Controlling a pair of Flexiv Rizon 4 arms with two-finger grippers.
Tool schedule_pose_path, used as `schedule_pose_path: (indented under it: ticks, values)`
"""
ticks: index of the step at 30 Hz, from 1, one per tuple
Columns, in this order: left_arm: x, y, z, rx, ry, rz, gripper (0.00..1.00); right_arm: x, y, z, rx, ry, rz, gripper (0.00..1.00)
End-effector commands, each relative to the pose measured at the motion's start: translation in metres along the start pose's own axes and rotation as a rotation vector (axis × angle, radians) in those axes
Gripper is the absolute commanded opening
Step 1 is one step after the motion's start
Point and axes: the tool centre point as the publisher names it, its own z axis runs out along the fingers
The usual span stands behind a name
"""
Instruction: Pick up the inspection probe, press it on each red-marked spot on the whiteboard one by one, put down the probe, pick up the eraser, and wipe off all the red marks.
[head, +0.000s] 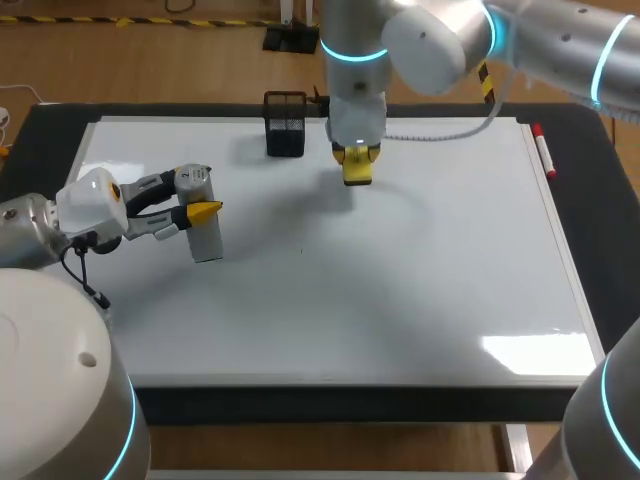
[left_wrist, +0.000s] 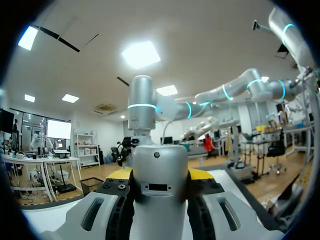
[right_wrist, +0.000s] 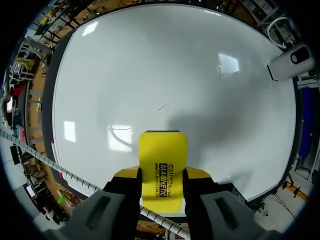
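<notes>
Here, the left gripper (head: 199, 200) is closed on the silver-and-white cylindrical inspection probe (head: 205, 240), with one yellow-tipped finger on each side of its body. It holds the probe over the left part of the large white rectangular whiteboard (head: 400, 300). In the left wrist view, the probe (left_wrist: 160, 195) stands upright between the two fingers of that gripper (left_wrist: 160, 175), its rounded silver cap uppermost. The pictures do not show whether its lower end touches the board. The right arm comes in from the right corner and reaches past the middle. Its gripper (head: 357, 158) points down near the board's far edge and is clamped on the flat yellow rectangular eraser (head: 357, 173). In the right wrist view, the eraser (right_wrist: 163, 167) sits squarely between the fingers of the right gripper (right_wrist: 162, 176) and juts out ahead of them toward the whiteboard (right_wrist: 175, 65). It does not press on the surface. A small black mesh pen holder (head: 285, 125) stands at the far edge of the board, just beside the right gripper. A red-capped marker pen (head: 543, 150) lies along the board's right edge, well apart from both grippers.
</notes>
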Motion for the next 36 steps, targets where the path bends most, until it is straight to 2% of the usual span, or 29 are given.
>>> schedule_pose_path:
  ticks: [1,8,9,20,29,36]
  values:
    - [0.000,-0.001,0.000,0.000,-0.001,0.000,0.00,-0.007,-0.028,0.008,-0.079,0.004,-0.005,0.00]
    - [0.000,-0.001,0.000,0.000,-0.001,0.000,0.00,-0.005,-0.051,0.016,-0.103,-0.008,0.007,0.00]
    - [0.000,-0.001,0.000,0.000,-0.001,0.000,0.00,-0.004,-0.054,0.018,-0.110,-0.036,0.015,0.00]
    - [0.000,-0.001,0.000,0.000,-0.001,0.000,0.00,-0.009,-0.080,0.028,-0.129,-0.028,0.025,0.00]
    - [0.000,-0.001,0.000,0.000,-0.001,0.000,0.00,-0.014,-0.087,0.037,-0.145,-0.027,0.026,0.00]
    - [0.000,-0.001,0.000,0.000,-0.001,0.000,0.00,-0.010,-0.090,0.043,-0.144,-0.015,0.032,0.00]
